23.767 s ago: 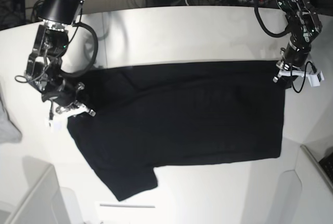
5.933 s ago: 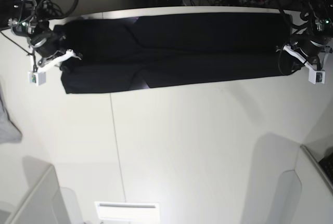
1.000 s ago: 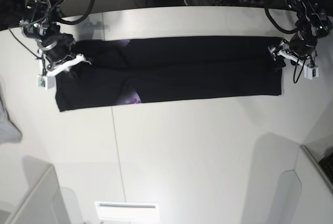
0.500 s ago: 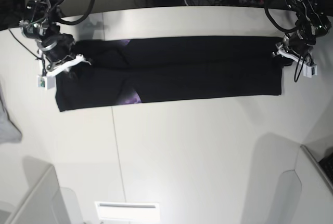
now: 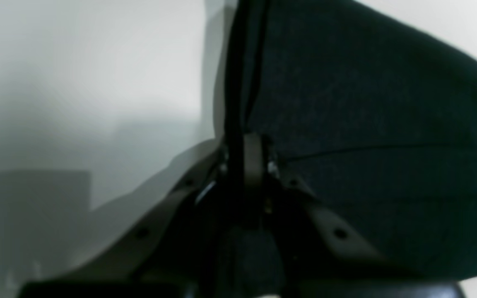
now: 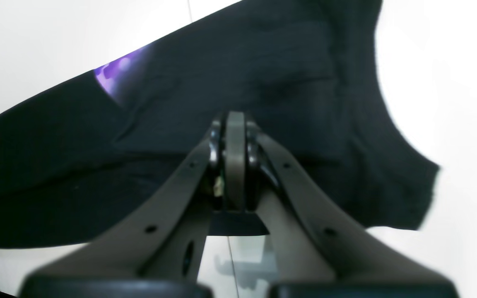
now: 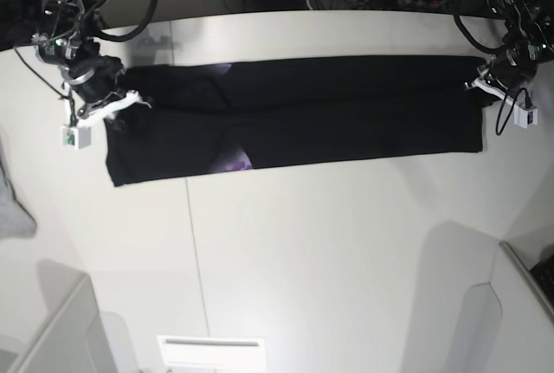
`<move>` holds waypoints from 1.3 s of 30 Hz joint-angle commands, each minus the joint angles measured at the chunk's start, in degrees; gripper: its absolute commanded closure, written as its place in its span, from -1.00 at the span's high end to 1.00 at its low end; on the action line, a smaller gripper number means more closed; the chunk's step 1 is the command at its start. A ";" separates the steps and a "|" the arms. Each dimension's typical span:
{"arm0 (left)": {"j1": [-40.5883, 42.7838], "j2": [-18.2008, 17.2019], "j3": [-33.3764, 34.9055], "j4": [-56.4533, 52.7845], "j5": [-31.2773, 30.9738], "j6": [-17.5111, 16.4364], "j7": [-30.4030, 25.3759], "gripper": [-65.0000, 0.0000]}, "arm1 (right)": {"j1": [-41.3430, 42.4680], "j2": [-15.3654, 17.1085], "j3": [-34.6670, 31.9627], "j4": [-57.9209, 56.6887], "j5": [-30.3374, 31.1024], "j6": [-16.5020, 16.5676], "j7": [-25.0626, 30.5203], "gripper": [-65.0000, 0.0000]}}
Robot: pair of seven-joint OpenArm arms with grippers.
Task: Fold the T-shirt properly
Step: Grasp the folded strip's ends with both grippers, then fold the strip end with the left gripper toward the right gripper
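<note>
Shifted toward the base view's right since a second ago, the large black short-sleeved cloth T-shirt [image 7: 294, 122] lies as a long folded band across the far part of the white table [image 7: 329, 252], and the left gripper [image 7: 481, 81], wide apart then, is now clamped.

Left gripper jaws are pressed together on the band's end edge, the dark cloth running up between them in the left wrist view [image 5: 346, 124]. At the opposite end, the right gripper [image 7: 121, 100] is fully closed above the T-shirt, its fingers [image 6: 235, 157] meeting over the fabric. A purple patch of print [image 7: 232, 161] peeks out at a fold. Light grey cloth [image 7: 13, 209] lies at the table's edge, well apart.
</note>
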 commanded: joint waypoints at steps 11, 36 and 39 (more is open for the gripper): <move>5.42 0.40 0.08 17.48 -0.43 -0.06 -0.80 -1.00 | 0.19 0.44 0.22 0.94 0.72 0.40 1.14 -1.00; 6.12 6.29 15.73 25.74 10.03 2.75 -0.63 -1.00 | 0.28 0.35 0.22 0.86 0.72 0.40 1.14 -1.00; 6.04 6.29 19.07 25.74 9.77 3.72 -0.71 -1.00 | 0.37 0.35 0.22 0.86 0.72 0.40 1.14 -1.00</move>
